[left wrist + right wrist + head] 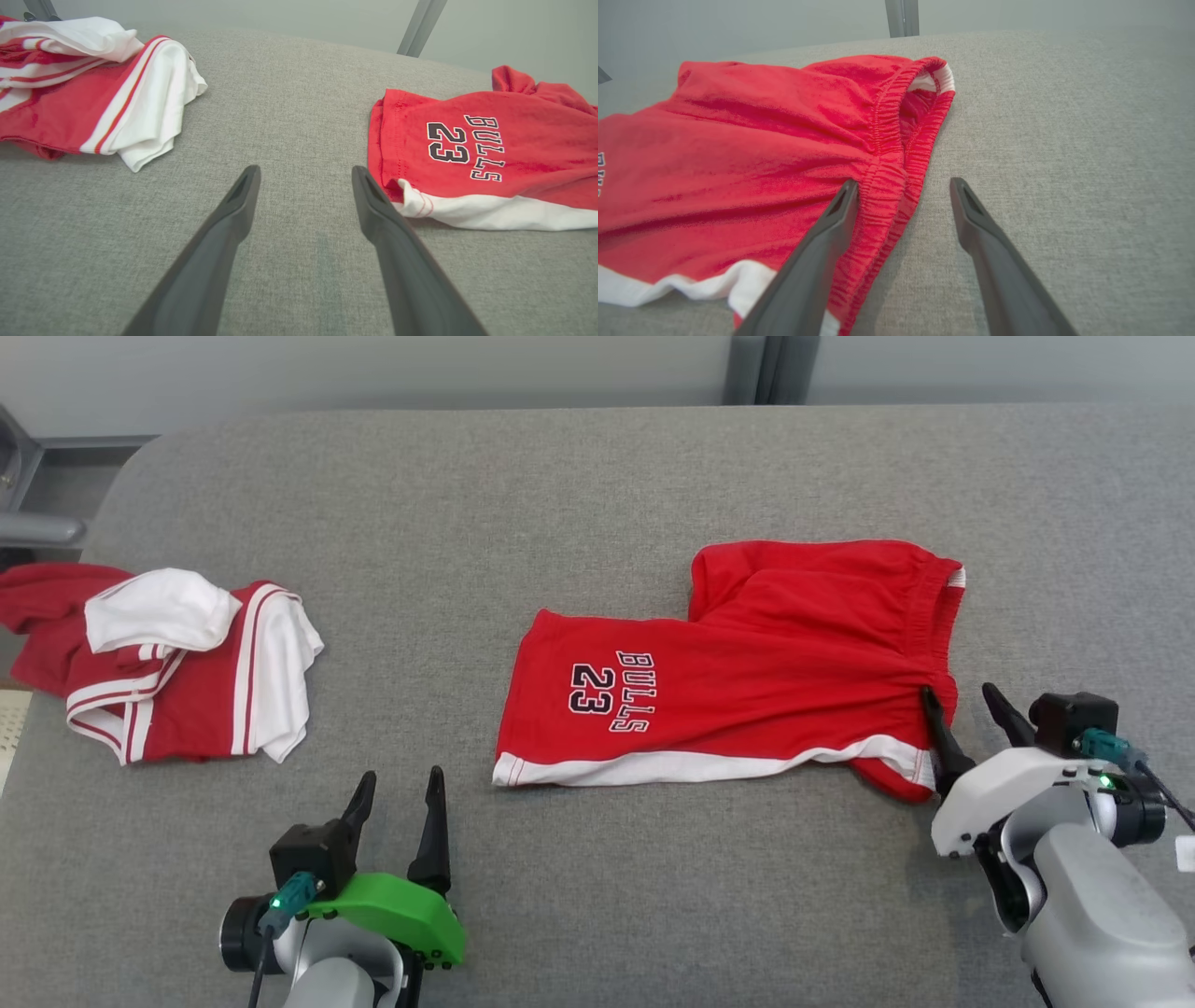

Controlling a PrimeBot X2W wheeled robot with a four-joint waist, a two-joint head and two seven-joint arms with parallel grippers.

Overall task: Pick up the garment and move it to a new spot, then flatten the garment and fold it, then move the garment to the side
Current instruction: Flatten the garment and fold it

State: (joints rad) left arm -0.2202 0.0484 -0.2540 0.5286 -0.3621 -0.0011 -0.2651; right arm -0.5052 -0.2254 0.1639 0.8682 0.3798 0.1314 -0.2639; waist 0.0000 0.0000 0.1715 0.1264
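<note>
While the left gripper hangs nearest over the bare grey table, fingers spread and holding nothing, the right gripper is spread too, one finger over the elastic waistband, the other over the table. The red Bulls shorts lie spread out right of centre. Well apart, a crumpled red-and-white pile lies at the table's left edge.

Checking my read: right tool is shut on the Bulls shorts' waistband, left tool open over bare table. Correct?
Not quite. The right tool is open, not shut: in the right wrist view one finger lies over the Bulls shorts at the waistband, the other over bare table. The left tool is open over bare table, as you said.
</note>
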